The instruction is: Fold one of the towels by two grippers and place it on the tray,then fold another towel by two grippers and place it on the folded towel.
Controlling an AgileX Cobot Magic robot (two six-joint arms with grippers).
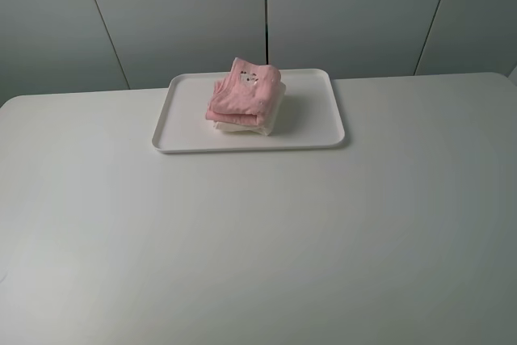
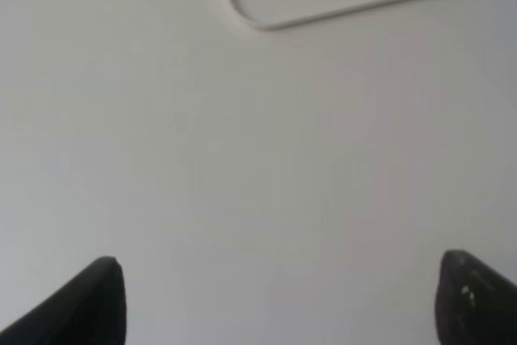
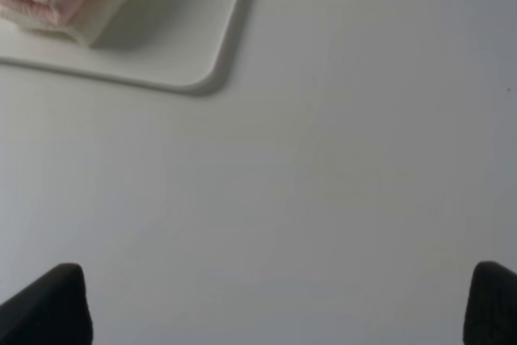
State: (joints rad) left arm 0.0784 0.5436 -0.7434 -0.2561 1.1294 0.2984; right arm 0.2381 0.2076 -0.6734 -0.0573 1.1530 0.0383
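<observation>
Sitting folded on the tray (image 1: 323, 139), the pink towel (image 1: 241, 93) rests on top of the cream towel (image 1: 257, 124), whose edges show beneath it on the near and right sides. Seen from the high camera, the stack lies just left of the tray's middle, and the tray itself stands toward twelve o'clock on the white table (image 1: 258, 248), close to the far edge. By how things lie, both folds and both placings look done.

Neither arm shows in the high view. The left gripper (image 2: 279, 300) hangs over bare table with its two black fingertips (image 2: 89, 305) spread wide and nothing between them; a rounded corner of the tray shows well ahead of it. The right gripper (image 3: 279, 305) is likewise spread wide and empty, its fingertips (image 3: 52, 305) well apart, with the stack and a tray corner well ahead of it.

Both cloths look light, soft and limp, so I judge they would sag and unfold if lifted at one point. The terry pile should give the claws good friction. The pink one sits a little skewed, its far corner raised. Were the stack to need squaring, the best hold would be a pinch through all layers at two opposite folded edges, one claw on each, lifting evenly.
</observation>
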